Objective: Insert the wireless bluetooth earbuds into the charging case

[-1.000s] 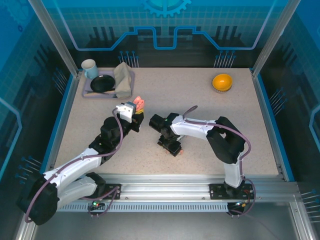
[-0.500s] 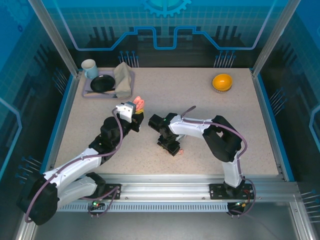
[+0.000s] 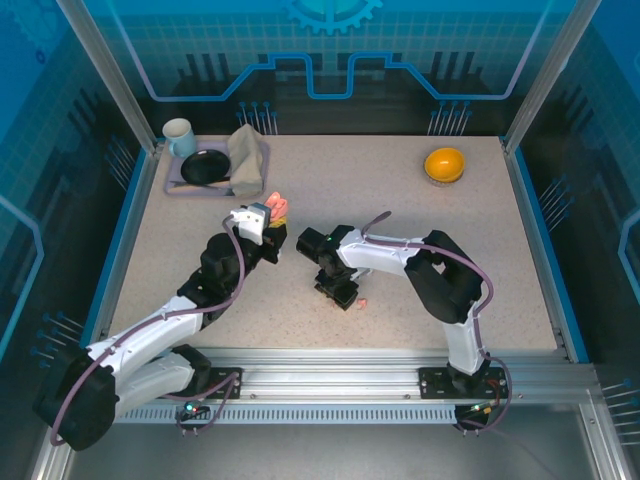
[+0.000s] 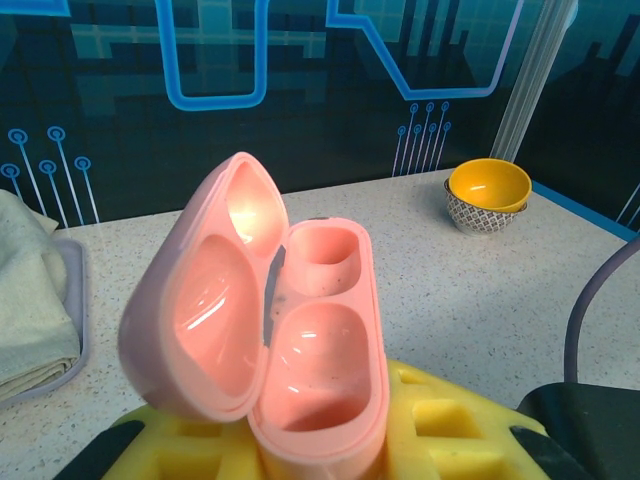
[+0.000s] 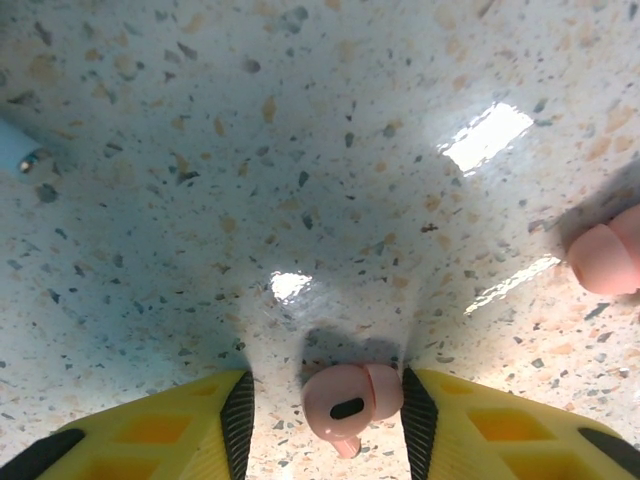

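The salmon-pink charging case point(image 4: 320, 340) stands upright with its lid swung open to the left and both wells empty. My left gripper point(image 4: 320, 450) is shut on its lower end between yellow fingers point(image 4: 450, 420). From above, the case point(image 3: 279, 207) sits left of centre with the left gripper point(image 3: 268, 222) just below it. My right gripper point(image 3: 345, 298) points down at the tabletop, open. One pink earbud point(image 5: 350, 400) lies between its pads, touching the right pad point(image 5: 418, 420), with a gap to the left pad. Another pink earbud point(image 5: 605, 258) lies to the right.
A yellow bowl point(image 3: 444, 164) sits at the back right. At the back left a tray point(image 3: 175, 185) carries a mug point(image 3: 179, 137), a black plate point(image 3: 205, 167) and a folded cloth point(image 3: 247, 160). A pale stem tip point(image 5: 15, 148) pokes in at the right wrist view's left edge.
The right gripper's jaws have narrowed around the pink earbud and the arm has shifted slightly left. The left arm and the case have not moved.
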